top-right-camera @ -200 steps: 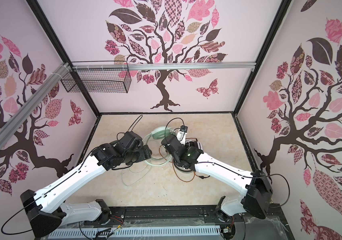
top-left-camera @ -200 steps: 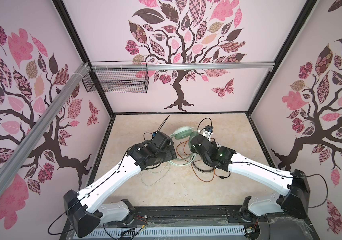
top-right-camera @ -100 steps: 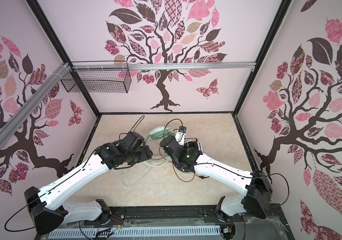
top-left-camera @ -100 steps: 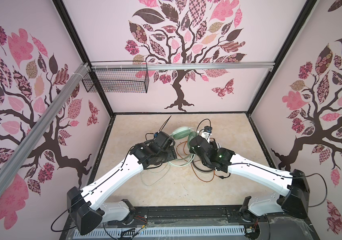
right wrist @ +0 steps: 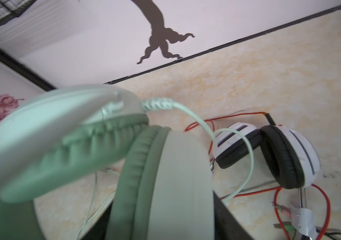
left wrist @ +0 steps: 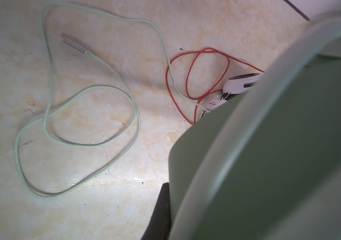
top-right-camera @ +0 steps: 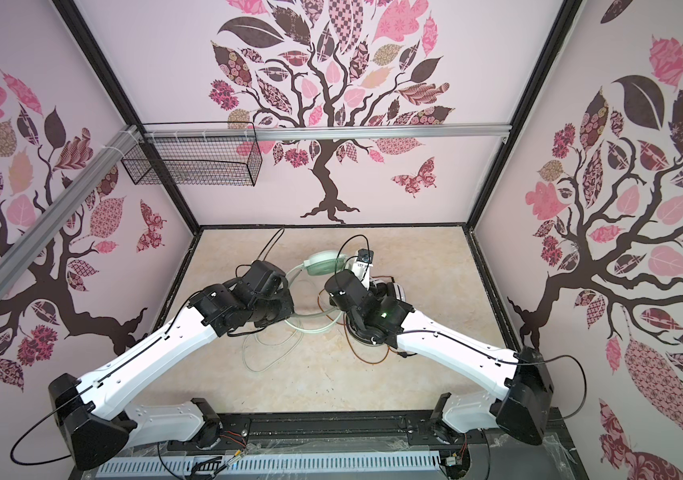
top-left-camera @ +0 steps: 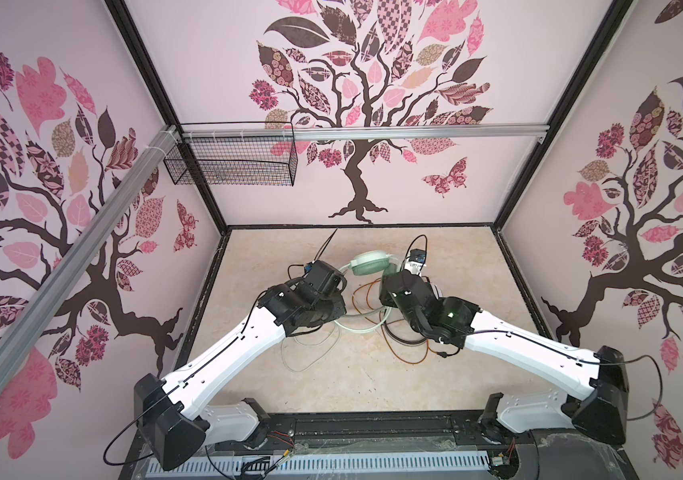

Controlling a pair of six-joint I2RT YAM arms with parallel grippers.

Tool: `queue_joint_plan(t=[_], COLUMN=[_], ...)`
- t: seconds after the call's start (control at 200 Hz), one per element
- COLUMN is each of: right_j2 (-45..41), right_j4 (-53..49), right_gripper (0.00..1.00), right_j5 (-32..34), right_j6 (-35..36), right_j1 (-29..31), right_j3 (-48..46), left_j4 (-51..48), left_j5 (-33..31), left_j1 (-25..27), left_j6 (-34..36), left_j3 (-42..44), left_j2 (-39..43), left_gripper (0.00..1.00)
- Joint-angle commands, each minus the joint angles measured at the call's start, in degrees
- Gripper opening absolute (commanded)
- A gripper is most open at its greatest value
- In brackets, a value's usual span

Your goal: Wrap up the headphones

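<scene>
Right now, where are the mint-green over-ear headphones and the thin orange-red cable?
mint-green over-ear headphones [right wrist: 82,143]: right wrist view, ear pad.
thin orange-red cable [left wrist: 207,49]: left wrist view, loop.

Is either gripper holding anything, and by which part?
Left gripper is shut on the mint-green headphones, at the headband. Right gripper sits by its ear cup; a hold cannot be told.

Mint-green over-ear headphones [top-right-camera: 323,264] are held up in the air, left of the white-and-black over-ear pair [top-right-camera: 394,292] on the marbled beige tabletop [top-right-camera: 414,374], pale green cable [left wrist: 51,83] looped in front.
</scene>
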State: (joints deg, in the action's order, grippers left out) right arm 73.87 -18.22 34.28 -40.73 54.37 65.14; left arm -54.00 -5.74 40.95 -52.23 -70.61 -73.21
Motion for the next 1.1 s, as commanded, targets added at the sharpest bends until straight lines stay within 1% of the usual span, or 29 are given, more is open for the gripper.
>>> queue_joint_plan(t=[0.0,0.055,0.095,0.175,0.215,0.255,0.275,0.315,0.35,0.395,0.445,0.48,0.5,0.54,0.565,0.625,0.665,0.71,0.78,0.86,0.93,1.035,1.095], right_j2=[-10.7,-15.8,-18.8,-20.7,-20.7,-21.1,-21.4,-22.0,-21.8,-20.6,-19.3,-18.4,-17.9,-16.8,-16.0,-14.2,-13.1,-12.2,-10.7,-8.4,-6.3,-4.4,-4.1], right_j4=[8.4,11.5,11.8,5.4,1.2,-1.5,-2.0,-1.8,-0.8,1.9,9.4,17.0,21.2,27.9,30.6,33.2,34.6,36.4,36.4,34.3,32.3,31.9,32.0], right_gripper=[0.9,0.95,0.96,0.97,0.97,0.97,0.97,0.98,0.98,0.97,0.95,0.94,0.94,0.94,0.94,0.92,0.91,0.91,0.91,0.9,0.89,0.88,0.88], right_j5=[-12.1,-17.5,-19.8,-21.3,-22.5,-25.7,-28.3,-36.4,-46.4,-58.3,-69.2,-73.8,-75.1,-76.2,-75.5,-73.6,-72.7,-71.6,-69.8,-68.4,-66.8,-65.3,-63.8], right_j6=[16.8,22.4,25.0,27.9,28.0,27.2,26.6,24.9,22.5,17.1,9.1,3.1,0.4,-2.5,-3.8,-4.9,-4.9,-4.2,-1.3,2.9,6.0,8.8,11.4], right_j1=[0.3,0.2,0.1,-0.8,-2.7,-6.2,-8.7,-15.2,-22.3,-30.9,-38.2,-40.5,-40.6,-40.4,-39.8,-39.1,-38.7,-38.1,-37.1,-35.2,-32.7,-29.9,-28.4], right_j3=[-2.8,-5.9,-6.6,-2.8,-0.6,0.4,0.2,-1.0,-2.5,-5.2,-10.4,-15.0,-17.3,-20.7,-22.4,-24.9,-26.2,-27.7,-28.6,-28.4,-28.1,-28.1,-28.2], left_j4=[-2.8,-3.8,-4.5,-5.6,-5.8,-6.2,-6.5,-7.3,-7.7,-8.6,-11.7,-13.7,-14.0,-13.8,-13.1,-10.6,-8.1,-4.5,1.3,2.1,0.8,-6.9,-9.7], left_j5=[0.7,1.0,1.8,3.7,5.5,7.7,8.8,11.5,14.1,17.1,17.8,17.5,17.4,17.5,18.1,20.2,23.5,27.4,32.3,36.1,38.1,35.4,36.0], left_j1=[-4.0,-7.5,-10.4,-16.5,-19.3,-21.3,-21.9,-22.6,-22.6,-22.6,-22.3,-22.0,-21.8,-21.7,-21.7,-21.7,-21.7,-21.7,-21.6,-21.3,-20.0,-17.2,-17.0], left_j6=[4.0,6.2,8.0,11.8,14.4,16.7,17.9,20.4,22.9,24.7,26.0,26.1,25.9,25.1,24.2,21.3,19.6,17.3,11.8,8.4,8.6,13.2,15.6], left_j3=[2.2,3.0,3.4,3.7,3.5,2.8,2.3,1.0,0.1,-1.2,-3.4,-4.4,-4.4,-3.9,-3.2,-1.0,0.5,2.3,4.4,2.7,-1.0,-8.7,-11.3], left_j2=[1.4,2.6,3.6,5.7,6.9,7.8,8.2,8.7,9.4,10.3,10.6,10.7,11.2,12.6,13.6,16.1,17.8,19.5,21.5,21.0,19.4,16.5,15.8], left_gripper=[0.0,0.0,0.0,0.0,0.0,0.0,0.0,0.0,0.0,0.0,0.0,0.0,0.0,0.0,0.0,0.0,0.0,0.0,0.0,0.0,0.0,0.0,0.0])
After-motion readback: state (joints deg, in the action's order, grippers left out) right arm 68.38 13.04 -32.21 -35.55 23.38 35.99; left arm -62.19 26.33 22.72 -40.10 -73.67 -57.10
